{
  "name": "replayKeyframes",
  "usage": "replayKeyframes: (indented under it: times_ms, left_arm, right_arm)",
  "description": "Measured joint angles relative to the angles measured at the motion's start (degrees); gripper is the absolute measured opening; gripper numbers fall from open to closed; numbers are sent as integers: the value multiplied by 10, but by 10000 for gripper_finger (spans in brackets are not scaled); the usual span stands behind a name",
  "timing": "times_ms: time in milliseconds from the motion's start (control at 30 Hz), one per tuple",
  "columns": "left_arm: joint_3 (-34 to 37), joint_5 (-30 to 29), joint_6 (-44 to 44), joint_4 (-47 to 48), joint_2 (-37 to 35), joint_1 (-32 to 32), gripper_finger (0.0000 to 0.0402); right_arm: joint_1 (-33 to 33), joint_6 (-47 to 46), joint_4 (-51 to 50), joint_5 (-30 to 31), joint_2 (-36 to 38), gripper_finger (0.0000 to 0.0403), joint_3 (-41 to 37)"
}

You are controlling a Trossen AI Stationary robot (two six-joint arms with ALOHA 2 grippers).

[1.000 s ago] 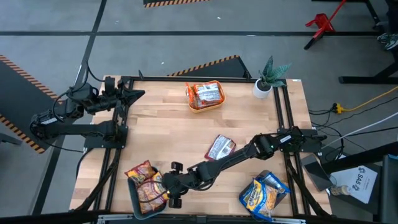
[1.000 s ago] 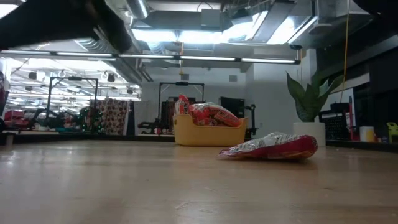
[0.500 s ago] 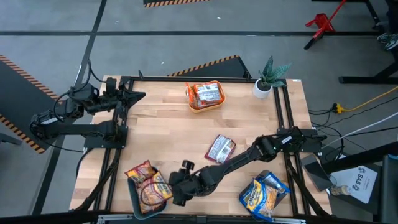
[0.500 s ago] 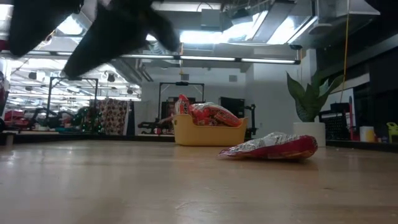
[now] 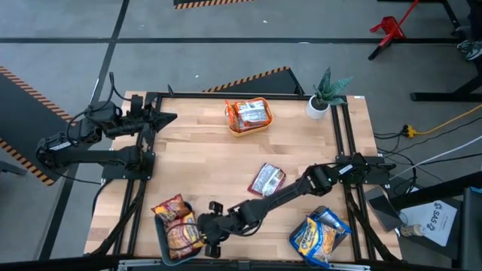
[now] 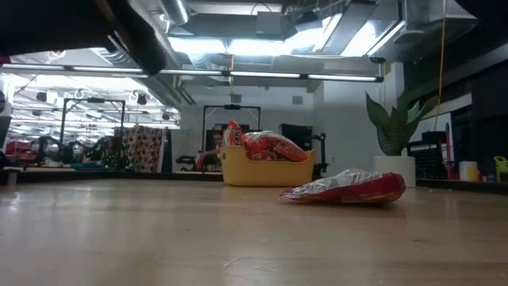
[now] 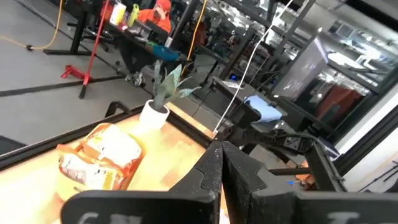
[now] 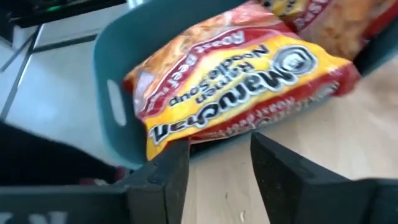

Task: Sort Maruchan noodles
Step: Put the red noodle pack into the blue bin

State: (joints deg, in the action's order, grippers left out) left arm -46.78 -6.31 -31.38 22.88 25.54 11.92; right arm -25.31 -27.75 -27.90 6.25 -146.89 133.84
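An orange-yellow Maruchan packet (image 8: 230,87) lies slanted over the teal bin's (image 8: 112,99) rim at the table's near left, with a second one (image 8: 311,15) behind it; both packets (image 5: 181,233) show in the high view. My right gripper (image 8: 217,162) is open, low beside the teal bin (image 5: 160,235) on its right side, its fingers just short of the bin's wall and below the packet. A red-silver packet (image 5: 266,179) lies flat mid-table. My left gripper (image 7: 221,152) is shut, parked at the far left.
An orange-yellow bin (image 5: 248,117) holding red packets stands at the far middle, with a potted plant (image 5: 325,94) at the far right corner. A grey bin with blue-white packets (image 5: 320,237) sits at the near right. Bare wood lies left of the middle.
My right gripper rose and drew a little away from the teal bin toward the table's right, then came back down beside the bin. The packets in the bin have stayed about where they were.
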Motion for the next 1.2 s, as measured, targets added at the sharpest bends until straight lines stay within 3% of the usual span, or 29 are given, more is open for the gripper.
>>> replayKeyframes:
  times_ms: [167, 367, 500, 633, 800, 933, 1100, 1200]
  left_arm:
    - [0, 13, 0, 44, 3, 0, 0]
    - [0, 15, 0, 69, 7, 0, 0]
    - [0, 15, 0, 73, 8, 0, 0]
    - [0, 44, 6, 93, 11, 0, 0]
    - [0, 43, 4, 136, 26, -1, 0]
    - [0, 72, 1, 151, 61, -20, 0]
    - [0, 79, -1, 154, 129, -86, 0]
    - [0, 51, -10, 156, 176, -147, 0]
  right_arm:
    - [1, 43, 0, -25, 0, 131, 6]
    - [7, 81, 27, -9, 1, 115, 10]
    - [21, 87, 43, -74, -6, 107, 10]
    - [26, 73, 0, -77, -3, 101, 11]
    - [17, 85, -13, -25, 19, 84, 10]
    - [8, 83, -51, 9, 86, 70, 11]
    - [-18, 40, -153, 76, 146, 50, 11]
    - [-48, 8, -211, 146, 176, 34, 10]
